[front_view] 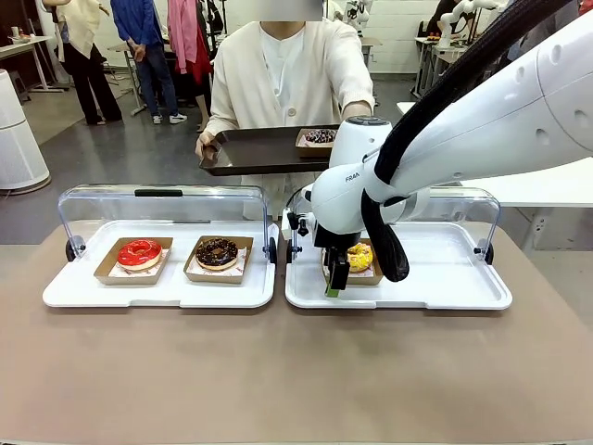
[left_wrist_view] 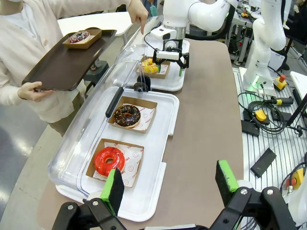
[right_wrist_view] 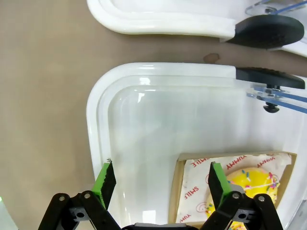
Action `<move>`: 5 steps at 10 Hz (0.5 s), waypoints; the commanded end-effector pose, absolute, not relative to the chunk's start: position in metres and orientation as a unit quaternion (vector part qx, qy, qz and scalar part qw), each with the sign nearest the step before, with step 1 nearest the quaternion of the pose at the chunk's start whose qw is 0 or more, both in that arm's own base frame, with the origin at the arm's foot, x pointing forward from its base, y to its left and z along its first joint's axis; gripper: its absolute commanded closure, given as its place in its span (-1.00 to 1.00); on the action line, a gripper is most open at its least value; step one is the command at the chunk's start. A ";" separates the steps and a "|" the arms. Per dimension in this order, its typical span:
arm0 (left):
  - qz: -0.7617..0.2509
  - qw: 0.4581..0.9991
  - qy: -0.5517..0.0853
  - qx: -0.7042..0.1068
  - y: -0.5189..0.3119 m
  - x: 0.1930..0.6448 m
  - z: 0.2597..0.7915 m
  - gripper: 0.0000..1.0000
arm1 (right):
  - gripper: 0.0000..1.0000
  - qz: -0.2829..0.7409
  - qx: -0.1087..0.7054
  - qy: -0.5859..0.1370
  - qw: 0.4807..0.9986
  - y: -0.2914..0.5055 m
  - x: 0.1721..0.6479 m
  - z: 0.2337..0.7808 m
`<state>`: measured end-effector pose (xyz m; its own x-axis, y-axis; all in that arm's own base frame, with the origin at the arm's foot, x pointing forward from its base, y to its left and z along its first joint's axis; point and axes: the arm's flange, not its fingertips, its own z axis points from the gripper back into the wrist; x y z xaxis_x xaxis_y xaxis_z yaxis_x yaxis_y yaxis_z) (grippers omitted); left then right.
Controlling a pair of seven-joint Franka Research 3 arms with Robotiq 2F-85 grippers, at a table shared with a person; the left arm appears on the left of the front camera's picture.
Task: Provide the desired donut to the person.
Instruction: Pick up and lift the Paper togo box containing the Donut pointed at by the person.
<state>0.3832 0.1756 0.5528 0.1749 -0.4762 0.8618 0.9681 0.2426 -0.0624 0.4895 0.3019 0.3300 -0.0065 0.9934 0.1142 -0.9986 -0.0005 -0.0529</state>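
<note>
Looks like the right gripper [right_wrist_view: 160, 179] is wide open and empty over the left end of the white tray [right_wrist_view: 120, 120], yellow donut [right_wrist_view: 254, 184] sitting off toward the tray's far edge, past one finger [right_wrist_view: 217, 179], not between them.

Front cam looks across the table [front_view: 296, 371] at the person [front_view: 287, 83]. Left wrist cam looks rightward along it, and right wrist cam's close above the right tray [right_wrist_view: 98, 124], which all three share.

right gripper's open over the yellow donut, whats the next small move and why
Probably lower the right gripper straight down. Its open jaws straddle the edge of the cardboard tray holding the yellow donut, and the person's hand points down at that donut.
</note>
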 end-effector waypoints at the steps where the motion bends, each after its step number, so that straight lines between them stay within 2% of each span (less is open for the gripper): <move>1: -0.524 0.689 -0.379 -0.328 0.176 0.382 0.553 -1.00 | -1.00 0.687 0.021 -0.065 0.724 0.303 0.500 0.323; 4: -0.524 0.689 -0.379 -0.328 0.176 0.382 0.553 -1.00 | -1.00 0.681 0.024 -0.063 0.729 0.301 0.501 0.322; 5: -0.524 0.689 -0.379 -0.328 0.176 0.382 0.553 -1.00 | -0.93 0.685 0.028 -0.065 0.725 0.301 0.501 0.321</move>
